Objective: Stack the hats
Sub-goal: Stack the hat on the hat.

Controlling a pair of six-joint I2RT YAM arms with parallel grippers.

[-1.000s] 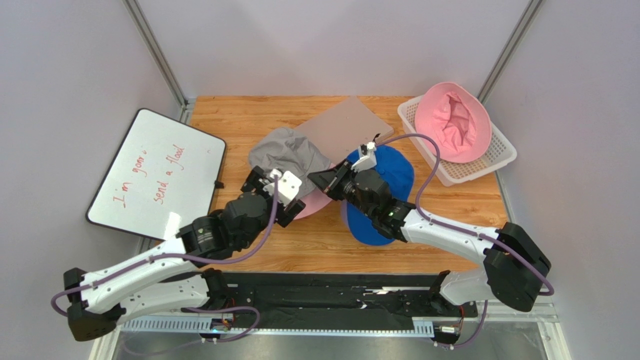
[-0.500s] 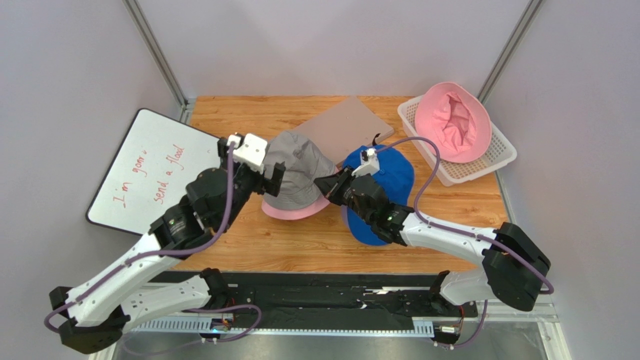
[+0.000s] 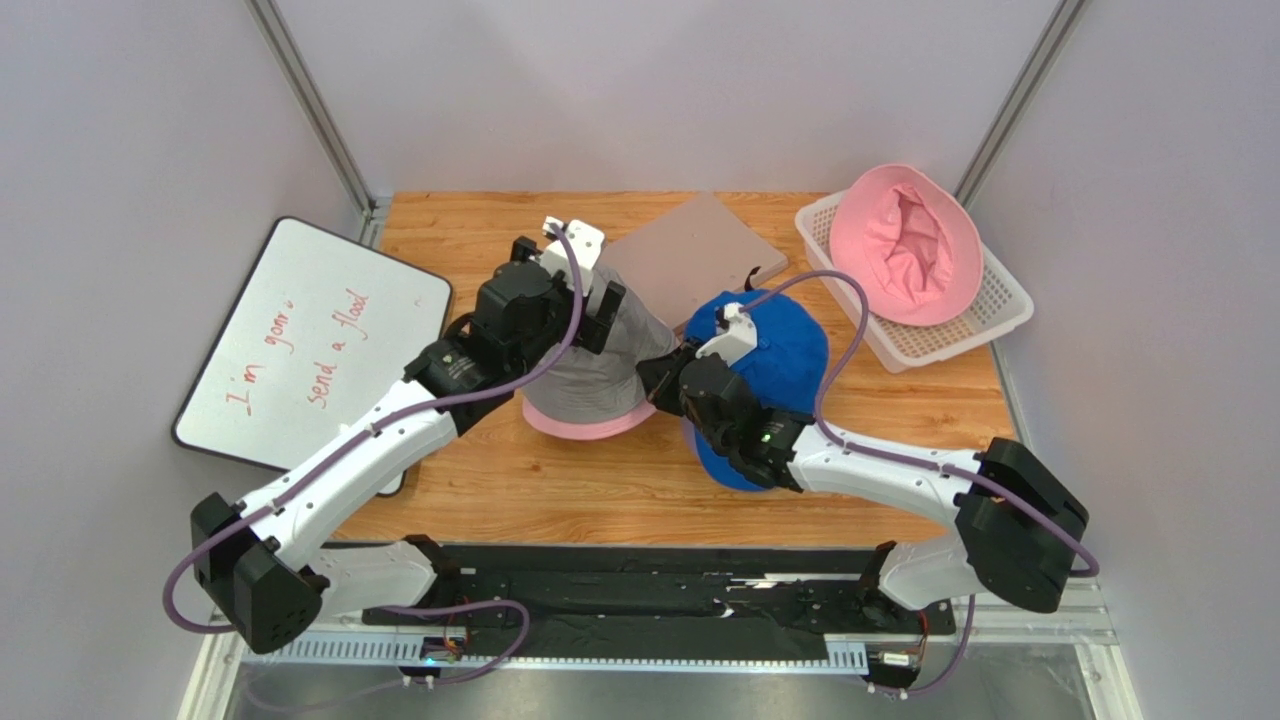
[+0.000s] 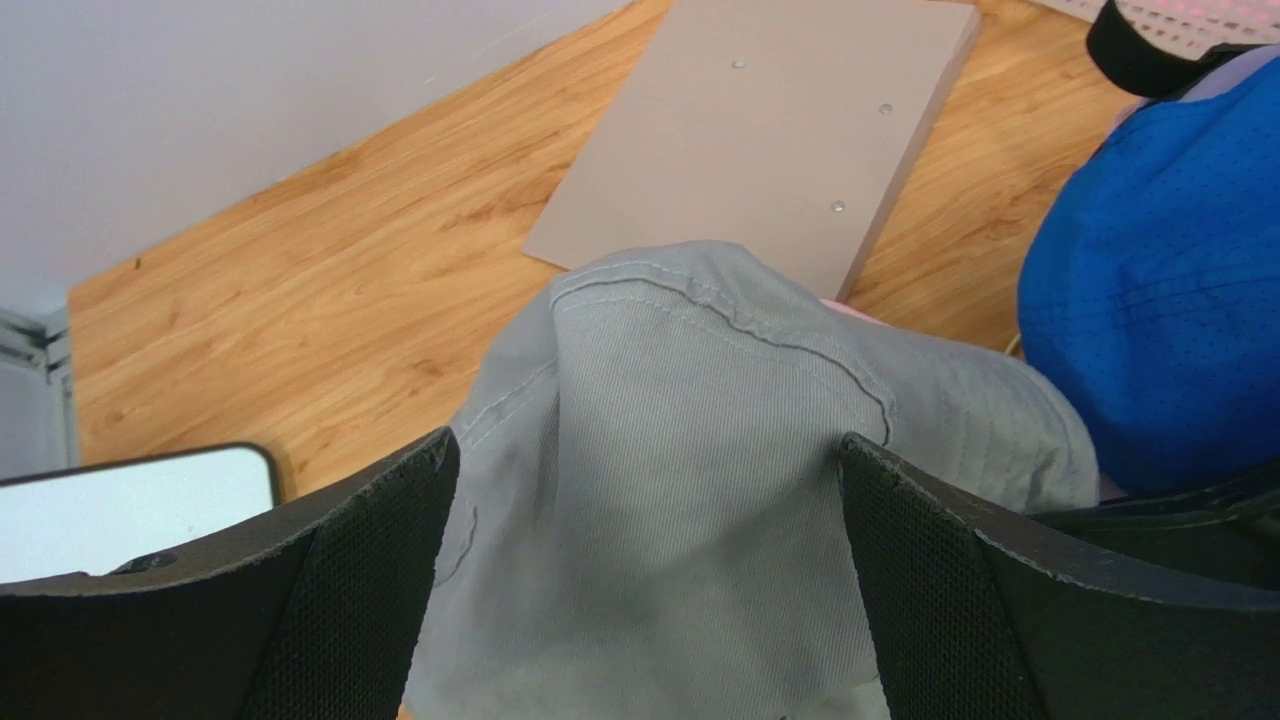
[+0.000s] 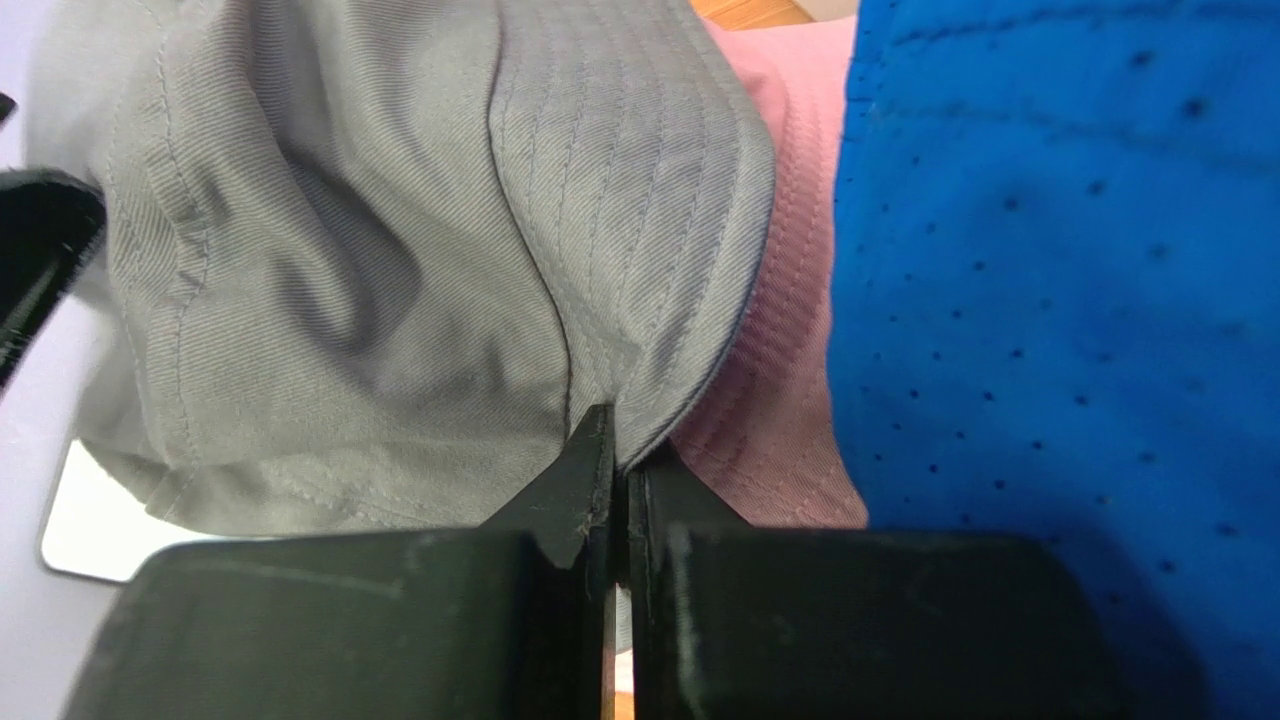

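The grey bucket hat (image 3: pixel 594 368) sits crown-up over a pink hat (image 3: pixel 583 426), of which only the brim shows round its near edge. To the right of the grey bucket hat, touching it, lies the blue cap (image 3: pixel 769 357). Well to its right, a pink bucket hat (image 3: pixel 906 243) rests upside down in a white mesh basket (image 3: pixel 935 345). All the rest stands on the wooden counter (image 3: pixel 601 495).

The left gripper (image 4: pixel 646 495) hangs over the grey bucket hat's crown with its jaws spread wide, one black finger (image 4: pixel 361 555) on each side of the cloth, gripping nothing. The right gripper (image 5: pixel 616 450) has its jaws closed tight, the tips at the brim's right edge where grey meets pink. Whether a fold of brim is caught between them cannot be told.

These hats look light and limp. The grey twill creases and sags at the crown, so it will likely fold or slump rather than keep its shape when lifted. A pinch on the stitched brim, the firmest part, should hold best. A wide grasp round the crown would only gather loose cloth. The blue cap's perforated crown seems a little stiffer, and its peak would offer the surest hold.
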